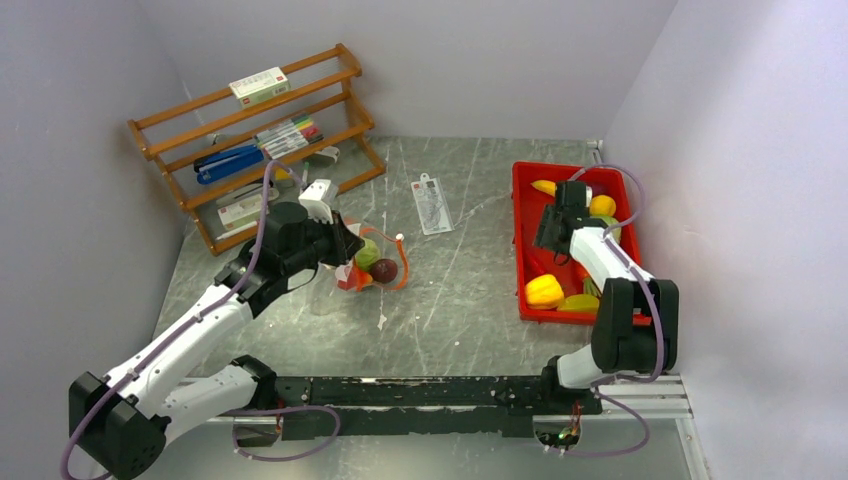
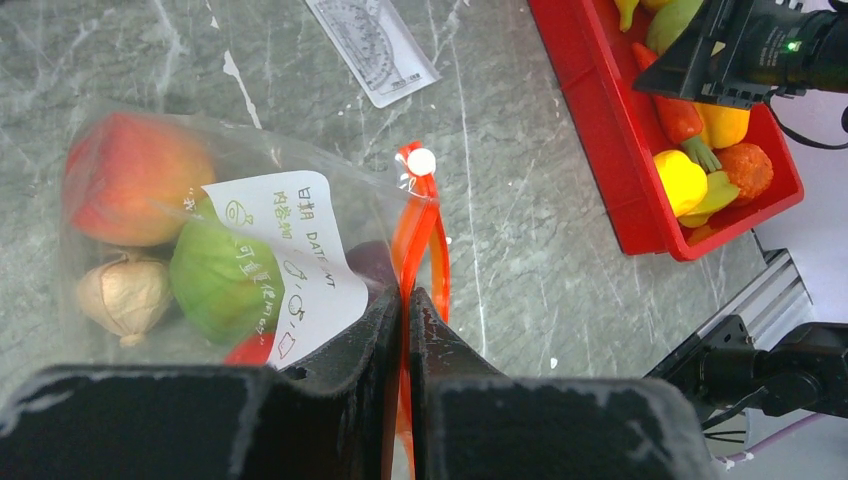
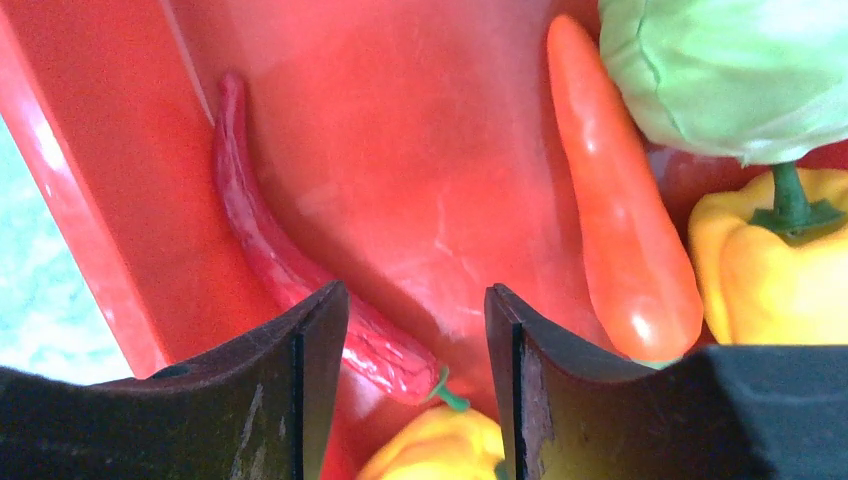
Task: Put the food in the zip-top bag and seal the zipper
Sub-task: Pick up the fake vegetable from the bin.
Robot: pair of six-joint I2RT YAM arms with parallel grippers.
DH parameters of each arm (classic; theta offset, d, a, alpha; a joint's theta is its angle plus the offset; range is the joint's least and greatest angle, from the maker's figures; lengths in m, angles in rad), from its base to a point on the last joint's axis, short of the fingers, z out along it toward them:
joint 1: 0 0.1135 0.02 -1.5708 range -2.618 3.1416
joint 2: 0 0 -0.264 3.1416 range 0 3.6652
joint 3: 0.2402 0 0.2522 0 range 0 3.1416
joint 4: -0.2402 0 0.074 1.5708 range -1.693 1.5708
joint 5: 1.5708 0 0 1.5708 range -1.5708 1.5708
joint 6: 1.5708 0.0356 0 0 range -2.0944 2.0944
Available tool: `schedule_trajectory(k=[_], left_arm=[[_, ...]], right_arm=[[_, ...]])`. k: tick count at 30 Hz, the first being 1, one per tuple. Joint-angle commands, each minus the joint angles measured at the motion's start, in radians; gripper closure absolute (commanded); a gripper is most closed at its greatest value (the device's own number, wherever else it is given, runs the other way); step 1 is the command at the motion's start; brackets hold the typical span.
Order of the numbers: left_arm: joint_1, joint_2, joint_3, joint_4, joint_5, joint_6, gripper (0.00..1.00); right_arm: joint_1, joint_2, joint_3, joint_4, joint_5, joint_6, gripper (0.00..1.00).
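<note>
The clear zip-top bag [image 2: 230, 250] lies on the table left of centre [image 1: 365, 262]. It holds a peach ball [image 2: 135, 180], a green ball [image 2: 215, 280], a garlic-like toy [image 2: 125, 295] and a dark purple ball [image 1: 384, 270]. My left gripper [image 2: 406, 300] is shut on the red-orange zipper [image 2: 415, 235] at the bag's rim. My right gripper [image 3: 415, 300] is open low inside the red bin [image 1: 530, 215], jaws either side of the red chili's [image 3: 270, 250] stem end. A yellow pepper [image 3: 770, 260], an orange carrot-like toy [image 3: 620, 190] and a green cabbage toy [image 3: 730, 70] lie beside it.
A wooden rack [image 1: 255, 130] with pens and boxes stands at the back left. A flat white printed packet [image 1: 432, 205] lies mid-table behind the bag. More toys fill the red bin, including a yellow pepper [image 1: 544, 290]. Walls close in left and right.
</note>
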Motion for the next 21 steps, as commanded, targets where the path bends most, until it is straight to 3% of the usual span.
schedule_trajectory(k=[1, 11, 21], left_arm=[[0.006, -0.015, 0.017, 0.034, 0.049, -0.003, 0.93], [0.006, -0.032, 0.015, 0.042, 0.069, -0.008, 0.93], [0.006, -0.035, 0.013, 0.039, 0.052, -0.008, 0.93]], right_arm=[[-0.006, -0.034, 0.035, -0.130, -0.050, -0.066, 0.47], [0.003, -0.067, -0.017, -0.135, -0.141, -0.105, 0.47], [0.035, 0.028, 0.013, -0.120, -0.130, -0.121, 0.45]])
